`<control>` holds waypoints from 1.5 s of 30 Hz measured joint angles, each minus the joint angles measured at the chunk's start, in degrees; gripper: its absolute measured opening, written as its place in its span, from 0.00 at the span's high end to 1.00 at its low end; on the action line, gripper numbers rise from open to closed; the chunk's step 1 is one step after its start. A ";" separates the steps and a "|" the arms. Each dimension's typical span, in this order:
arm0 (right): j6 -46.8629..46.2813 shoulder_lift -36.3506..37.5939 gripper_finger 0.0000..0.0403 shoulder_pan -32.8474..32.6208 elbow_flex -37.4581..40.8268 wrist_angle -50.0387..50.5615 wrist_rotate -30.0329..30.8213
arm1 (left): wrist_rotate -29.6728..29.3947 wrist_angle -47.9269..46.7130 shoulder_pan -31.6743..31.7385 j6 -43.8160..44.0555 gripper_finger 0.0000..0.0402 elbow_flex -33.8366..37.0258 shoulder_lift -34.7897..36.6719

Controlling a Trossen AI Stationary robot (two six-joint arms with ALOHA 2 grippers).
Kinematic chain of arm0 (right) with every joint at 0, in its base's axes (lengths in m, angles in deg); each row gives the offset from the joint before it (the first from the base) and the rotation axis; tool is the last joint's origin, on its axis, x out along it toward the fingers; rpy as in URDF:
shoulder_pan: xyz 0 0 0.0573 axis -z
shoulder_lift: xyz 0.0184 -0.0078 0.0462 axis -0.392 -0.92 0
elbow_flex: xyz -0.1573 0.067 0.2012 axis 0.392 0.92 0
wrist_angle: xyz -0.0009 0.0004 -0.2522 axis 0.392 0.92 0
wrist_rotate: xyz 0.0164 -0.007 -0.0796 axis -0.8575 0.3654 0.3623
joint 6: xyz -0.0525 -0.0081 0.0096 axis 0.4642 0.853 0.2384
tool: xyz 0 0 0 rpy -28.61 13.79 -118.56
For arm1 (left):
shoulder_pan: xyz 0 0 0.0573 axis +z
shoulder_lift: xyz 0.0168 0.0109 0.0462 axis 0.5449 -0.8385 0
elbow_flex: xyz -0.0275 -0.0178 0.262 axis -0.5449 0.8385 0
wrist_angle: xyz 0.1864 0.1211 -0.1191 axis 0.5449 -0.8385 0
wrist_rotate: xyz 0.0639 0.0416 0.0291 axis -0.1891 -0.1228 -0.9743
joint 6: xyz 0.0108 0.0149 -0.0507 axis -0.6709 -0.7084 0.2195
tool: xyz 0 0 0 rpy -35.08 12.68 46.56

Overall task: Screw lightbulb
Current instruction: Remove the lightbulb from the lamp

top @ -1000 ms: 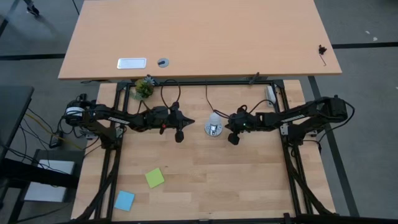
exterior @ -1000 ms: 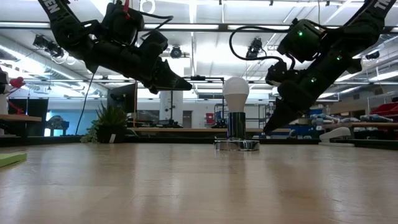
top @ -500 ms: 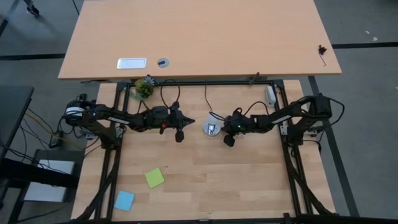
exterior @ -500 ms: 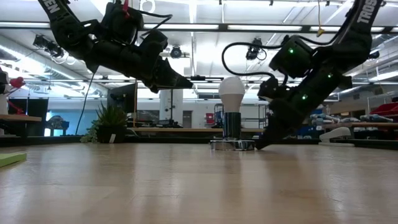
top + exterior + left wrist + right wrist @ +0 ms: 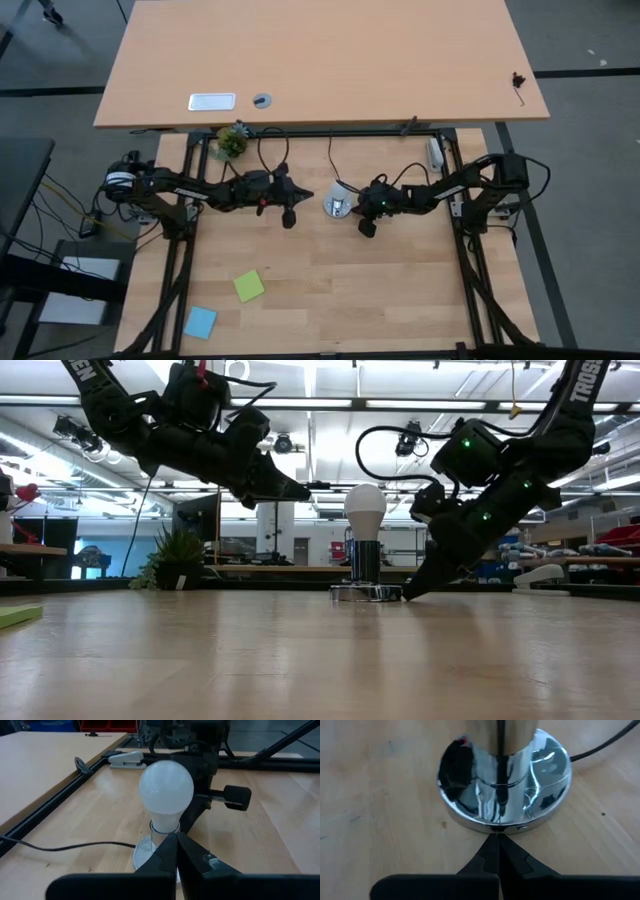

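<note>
Since the earlier frames, the right gripper (image 5: 405, 593) has come lower and nearer to the socket (image 5: 366, 592), and the socket with the bulb (image 5: 365, 512) has slid a little toward the left arm. Now this gripper's tips are down at the wooden table (image 5: 330, 280), touching the rim of the chrome base at its 3 o'clock side in the high view. Its fingers (image 5: 492, 851) are pressed together to one point and hold nothing; in the right wrist view this point meets the edge of the shiny disc. The bulb stands upright in the socket, near the middle of the table, a little toward 12 o'clock, and its white globe is above the metal sleeve. A black cord (image 5: 331, 160) goes from the socket toward 12 o'clock. The left gripper (image 5: 295, 491) hangs in the air at 9 o'clock of the bulb, apart from it, at about the height of the globe. Its fingers (image 5: 172, 851) are also fully together, with nothing between them, and they point toward the bulb. A green note (image 5: 249, 286) and a blue note (image 5: 200, 322) lie on the table toward 7 o'clock, well apart from the socket. A small plant (image 5: 232, 140) sits at the table edge toward 11 o'clock.
</note>
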 joint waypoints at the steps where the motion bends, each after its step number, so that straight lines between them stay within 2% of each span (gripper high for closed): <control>1: 0.00 0.05 0.99 -0.15 0.00 -0.03 -0.04 | 0.00 0.20 0.02 0.14 0.97 0.00 -0.02; 11: 0.19 8.37 0.99 -0.23 0.02 5.55 -0.22 | 1.42 4.49 0.02 2.34 1.00 3.12 0.00; 17: 0.05 13.43 0.98 -0.81 0.02 5.49 -0.17 | 1.92 7.12 0.02 2.57 1.00 3.15 -1.63; 23: -0.65 15.47 0.98 -1.15 0.02 5.56 -0.01 | 6.64 18.79 0.02 4.55 1.00 3.15 -10.28; 27: -1.27 16.05 0.98 -1.16 0.02 5.69 0.02 | 6.91 26.18 0.02 5.70 1.00 3.14 -15.82; 34: -2.28 17.80 0.98 -1.15 -0.46 6.39 0.52 | 3.91 25.87 0.04 6.26 1.00 -0.14 -22.94; 39: -6.27 19.10 0.96 -1.00 -6.89 19.43 2.64 | 3.94 25.34 0.31 6.52 1.00 -3.64 -26.11; 42: -6.46 19.08 0.92 -0.97 -12.62 29.48 4.98 | 3.98 25.37 1.26 6.54 1.00 -4.47 -26.70; 45: -5.43 18.90 0.87 -0.91 -18.42 35.29 5.34 | 4.07 25.46 2.14 6.77 1.00 -4.46 -26.69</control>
